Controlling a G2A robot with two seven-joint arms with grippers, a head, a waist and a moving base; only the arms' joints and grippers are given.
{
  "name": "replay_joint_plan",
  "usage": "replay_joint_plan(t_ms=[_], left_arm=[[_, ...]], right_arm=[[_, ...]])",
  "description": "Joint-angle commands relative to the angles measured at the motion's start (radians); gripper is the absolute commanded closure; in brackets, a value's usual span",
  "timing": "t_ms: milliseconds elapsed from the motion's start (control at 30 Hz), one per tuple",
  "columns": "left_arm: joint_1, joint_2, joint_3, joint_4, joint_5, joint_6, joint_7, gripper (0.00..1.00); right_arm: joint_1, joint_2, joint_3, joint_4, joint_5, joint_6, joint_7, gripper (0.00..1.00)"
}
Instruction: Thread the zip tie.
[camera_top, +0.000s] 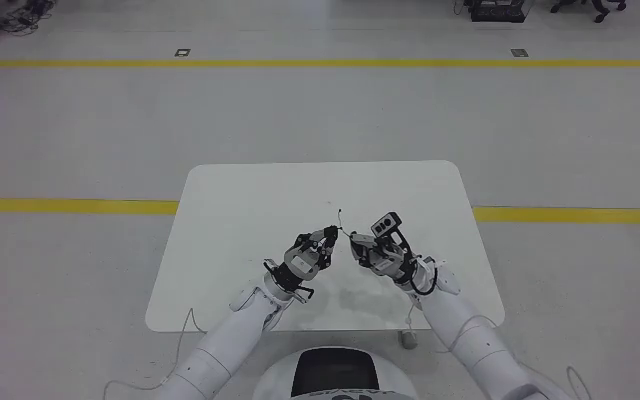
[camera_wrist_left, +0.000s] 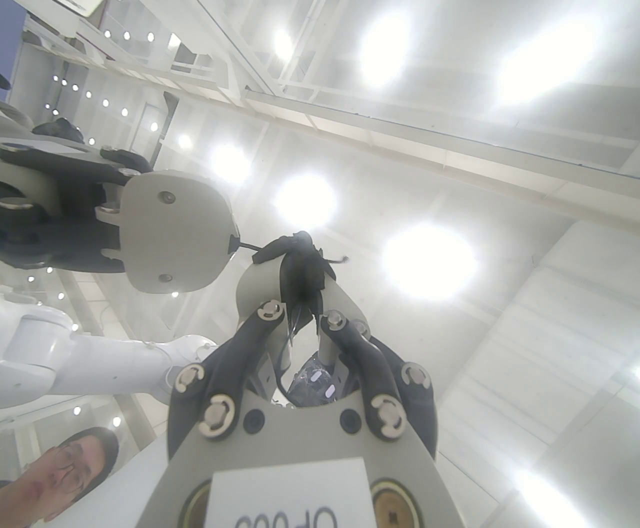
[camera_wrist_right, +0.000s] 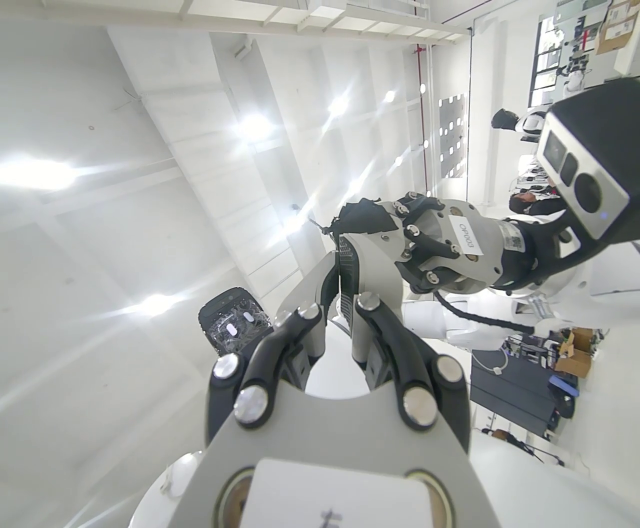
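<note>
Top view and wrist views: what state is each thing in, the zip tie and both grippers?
zip tie: held off the table, spanning the two grippers; one thin end sticks up free; whether it is threaded cannot be told.
left gripper: shut on the zip tie, raised above the table.
right gripper: shut on the zip tie, raised, close beside the left gripper's tip.
</note>
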Motion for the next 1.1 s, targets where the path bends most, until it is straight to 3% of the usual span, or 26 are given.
replay_joint_plan(t_ms=[0,1067], left_arm=[[0.0,0.0,0.0,0.0,0.0,0.0,0.0,1.0],[0.0,0.0,0.0,0.0,0.0,0.0,0.0,1.0]], right_arm=[[-0.001,0.001,0.002,-0.001,-0.001,0.001,0.0,1.0],[0.007,0.0,0.026,0.04,-0.005,0.005,0.0,1.0]])
